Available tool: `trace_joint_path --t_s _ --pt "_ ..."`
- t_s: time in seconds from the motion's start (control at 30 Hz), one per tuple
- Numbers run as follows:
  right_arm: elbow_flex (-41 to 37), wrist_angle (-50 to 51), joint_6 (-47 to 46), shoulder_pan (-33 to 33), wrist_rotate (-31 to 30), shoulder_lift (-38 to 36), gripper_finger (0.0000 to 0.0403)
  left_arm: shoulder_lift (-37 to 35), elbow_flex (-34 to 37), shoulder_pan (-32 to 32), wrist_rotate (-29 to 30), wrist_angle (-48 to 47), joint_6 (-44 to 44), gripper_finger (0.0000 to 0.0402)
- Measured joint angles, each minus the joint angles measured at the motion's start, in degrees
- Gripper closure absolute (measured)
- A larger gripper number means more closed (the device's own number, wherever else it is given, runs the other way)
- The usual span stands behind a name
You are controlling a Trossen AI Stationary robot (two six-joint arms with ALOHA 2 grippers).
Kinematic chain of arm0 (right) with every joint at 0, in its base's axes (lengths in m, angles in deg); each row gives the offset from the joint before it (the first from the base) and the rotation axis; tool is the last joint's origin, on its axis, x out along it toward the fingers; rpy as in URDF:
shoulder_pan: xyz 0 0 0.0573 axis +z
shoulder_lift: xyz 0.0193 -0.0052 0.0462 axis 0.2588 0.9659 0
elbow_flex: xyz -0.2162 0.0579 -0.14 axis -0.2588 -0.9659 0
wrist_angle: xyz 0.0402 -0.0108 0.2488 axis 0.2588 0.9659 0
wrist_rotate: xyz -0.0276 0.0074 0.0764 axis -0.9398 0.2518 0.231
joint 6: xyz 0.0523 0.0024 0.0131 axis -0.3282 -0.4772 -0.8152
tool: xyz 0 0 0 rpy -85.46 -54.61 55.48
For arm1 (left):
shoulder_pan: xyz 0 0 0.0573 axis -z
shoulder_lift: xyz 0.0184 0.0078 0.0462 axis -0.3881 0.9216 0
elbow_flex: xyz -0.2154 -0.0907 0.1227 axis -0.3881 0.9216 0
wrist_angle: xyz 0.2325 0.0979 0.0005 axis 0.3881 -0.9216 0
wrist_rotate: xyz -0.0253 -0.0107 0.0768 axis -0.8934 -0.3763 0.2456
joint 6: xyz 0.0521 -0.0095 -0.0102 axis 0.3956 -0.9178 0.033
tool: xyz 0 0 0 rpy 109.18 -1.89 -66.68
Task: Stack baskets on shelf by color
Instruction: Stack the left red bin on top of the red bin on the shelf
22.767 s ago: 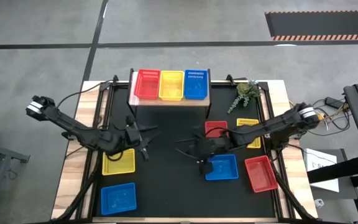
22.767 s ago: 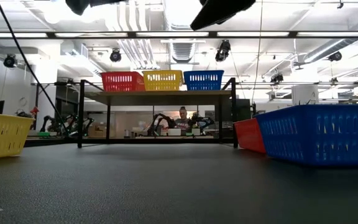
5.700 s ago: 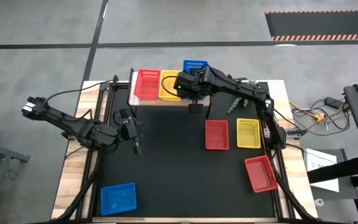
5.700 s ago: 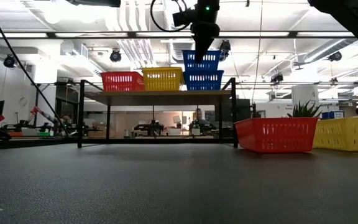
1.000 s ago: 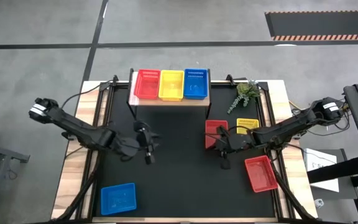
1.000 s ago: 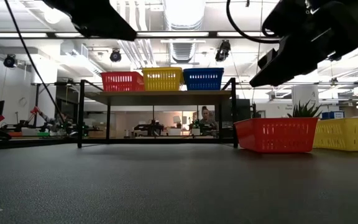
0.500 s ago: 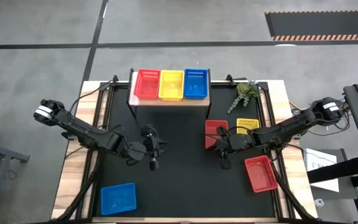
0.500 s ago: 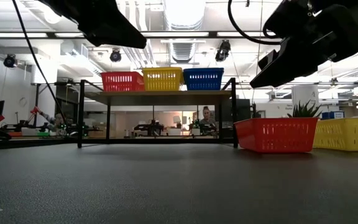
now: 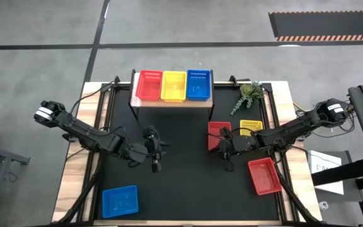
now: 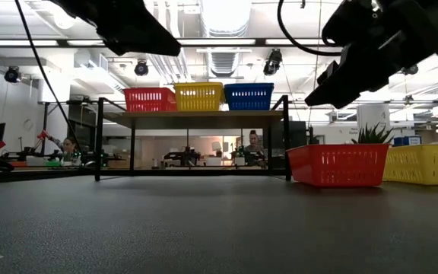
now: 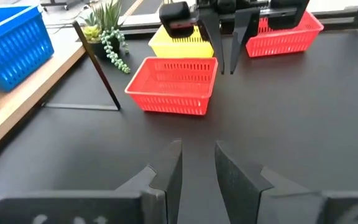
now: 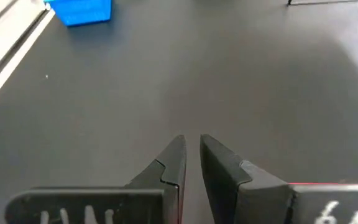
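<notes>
So the small raised shelf with the light wood plank top and thin black legs [image 9: 172,101] is sitting at the far edge of the black table [image 9: 181,189], and it's carrying a row of perforated plastic baskets: a red one [image 9: 149,85], a yellow one [image 9: 173,86] and a blue one [image 9: 198,84], touching side by side. How many are nested in each pile I can't tell. The left hand [image 9: 156,165] is hanging over bare tabletop in the left-middle, empty, with its fingers [image 11: 171,171] only slightly parted. It's well apart from every basket; a lone blue perforated basket [image 9: 120,201] is lying near the front left corner in front of it. The right hand [image 9: 227,165] is hovering just off the near corner of a red perforated basket [image 9: 218,135] on the table's right side, also empty, its fingers [image 12: 174,163] almost closed with just a thin gap. A yellow perforated basket [image 9: 251,129] is lying just beside that red one, partly under the right arm, and another red perforated basket [image 9: 264,176] is sitting closer to the front right, slightly turned. A small green plant [image 9: 251,94] is sitting near the shelf's right end.
</notes>
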Motion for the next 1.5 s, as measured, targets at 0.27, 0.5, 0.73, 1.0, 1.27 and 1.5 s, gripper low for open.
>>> trace_joint_path --t_s 0.27,0.5,0.73,1.0,1.27,1.5 --pt "8.6 21.4 -8.3 0.4 0.5 0.0 0.0329 0.5 0.0 0.0 0.0 1.7 0.0 0.0322" --pt "15.1 40.8 -14.6 0.4 -0.9 0.0 0.028 1.8 0.1 0.0 -0.1 2.4 0.0 0.0322" --pt "17.9 54.1 -19.3 0.4 -0.4 0.0 0.0257 6.9 -0.1 -0.1 -0.7 13.5 5.4 0.0322" --pt "18.4 57.1 -17.7 0.8 -0.6 0.0 0.0269 21.2 -9.2 -1.4 -5.8 21.4 15.2 0.0322" --pt "17.2 52.6 -9.1 2.9 -10.4 -3.8 0.0284 32.1 -21.1 -2.9 -5.8 21.6 22.9 0.0322" --pt "12.7 39.1 4.3 4.9 -12.0 -14.1 0.0293 37.7 -24.6 -3.6 -5.9 21.5 22.5 0.0322"
